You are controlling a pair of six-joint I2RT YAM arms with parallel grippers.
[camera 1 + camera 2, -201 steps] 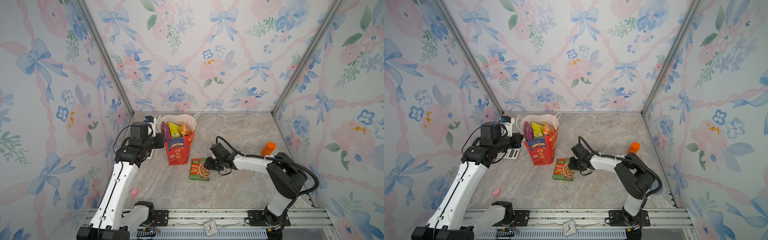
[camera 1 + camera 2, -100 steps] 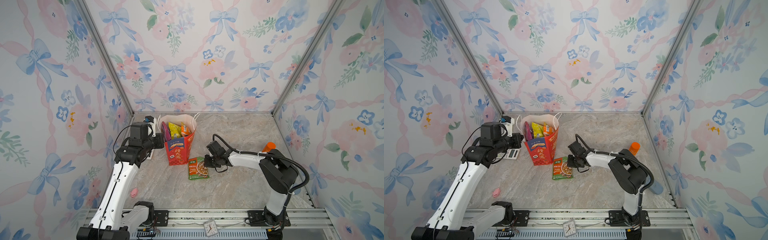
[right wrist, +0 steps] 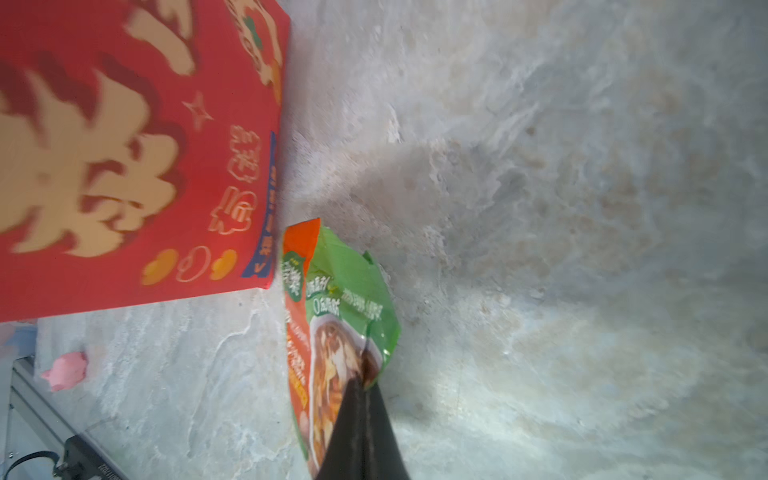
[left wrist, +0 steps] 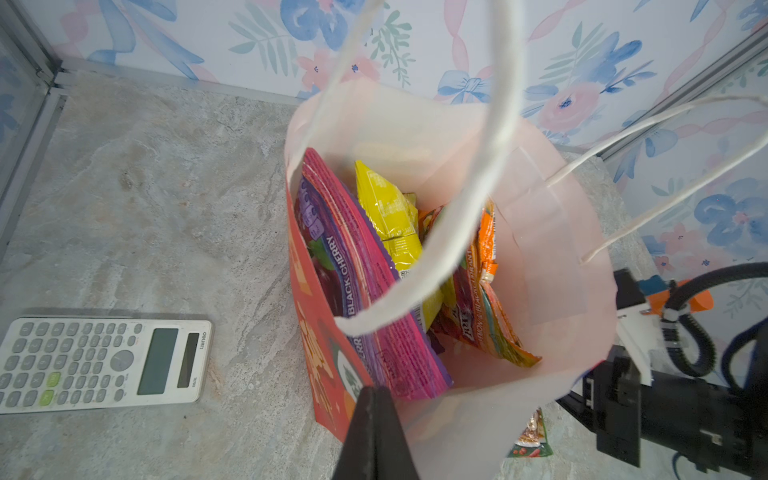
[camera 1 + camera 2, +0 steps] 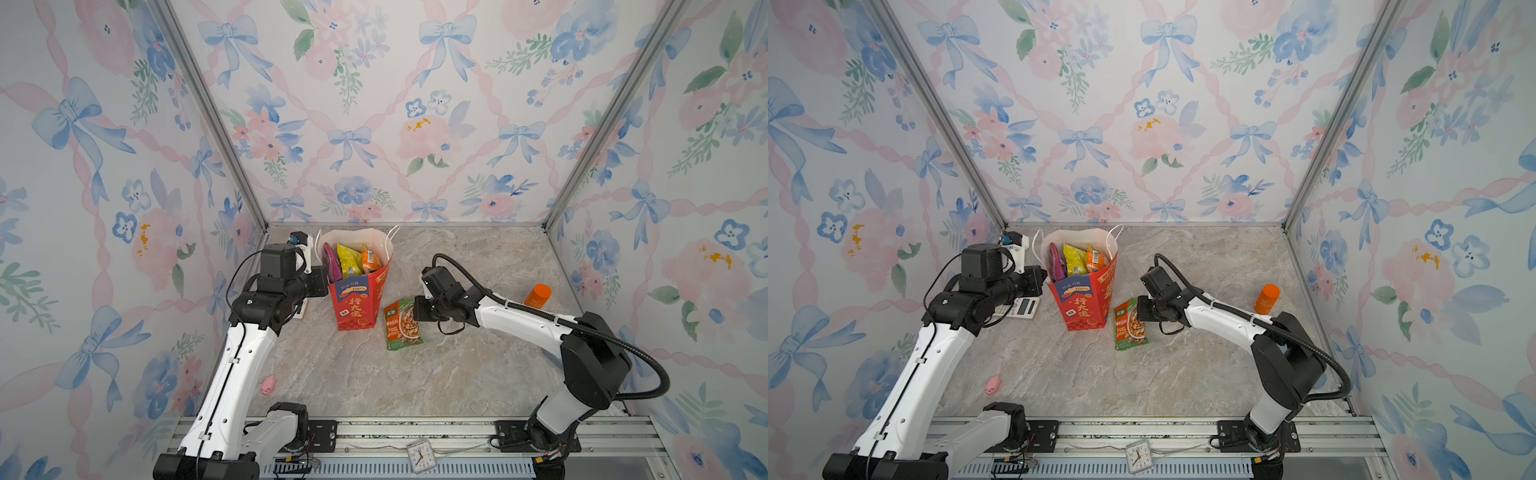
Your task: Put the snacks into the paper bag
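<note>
Right gripper [image 3: 363,382] pinches green packet [image 3: 349,291] (beside paper bag [image 3: 124,166]).

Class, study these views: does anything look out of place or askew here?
One green packet is outside the paper bag, lifted off the table beside it, its edge pinched by the right gripper. A small clock on the front rail also looks odd.
</note>
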